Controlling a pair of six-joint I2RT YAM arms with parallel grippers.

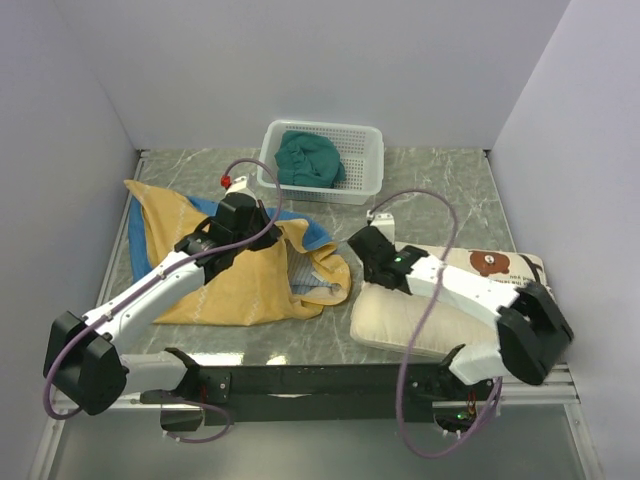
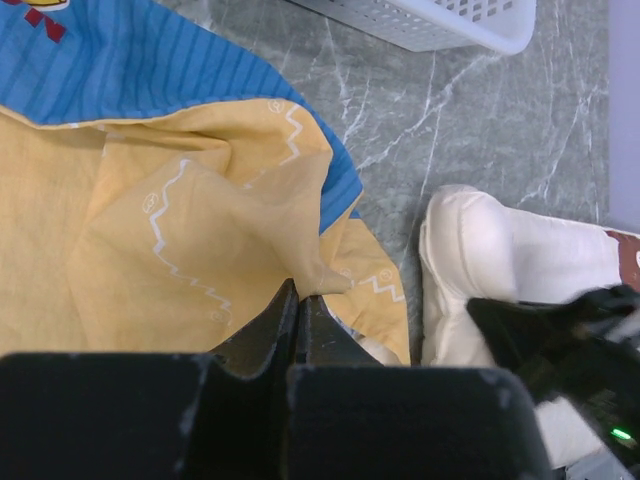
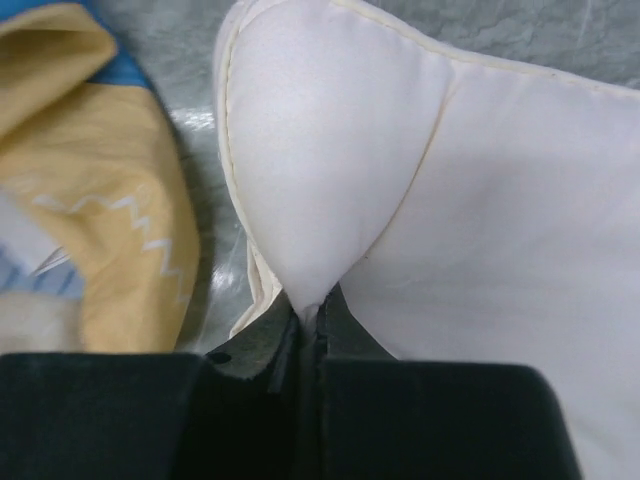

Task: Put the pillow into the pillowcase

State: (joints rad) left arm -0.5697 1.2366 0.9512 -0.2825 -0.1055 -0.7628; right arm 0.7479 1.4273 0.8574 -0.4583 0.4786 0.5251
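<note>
1. Left gripper (image 2: 298,300) first: its two black fingers are pressed tight together, nipping a raised fold of the pillowcase (image 2: 150,230) right at the tips.
2. From that pinch the pillowcase spreads out to the left over the left half of the grey marbled table (image 1: 440,190). It is crumpled and mostly lying down, and in the top view the gripper sits over its far right part.
3. Its look: mustard-yellow cloth with thin white zigzag lines. A blue striped side peeks out along the far edge, and a pale patch shows at the right end.
4. Over to the right gripper (image 3: 312,305): its fingers are closed too, clamped on a pinch of the pillow (image 3: 450,200), whose cream fabric is drawn into a peak at the fingertips.
5. The pillow lies on the right side of the table under the right arm, with the gripper at its left end. That end sits just beside the pillowcase's right end, and the left wrist view shows a narrow strip of table between them.
6. Its look: plump and cream-white, with a piped seam round the edge. A brown bear face (image 1: 490,262) with dark lettering beside it sits at the far right end.
7. At the back, a white basket (image 1: 360,185) holds a teal cloth (image 1: 308,160), well apart from both grippers.
</note>
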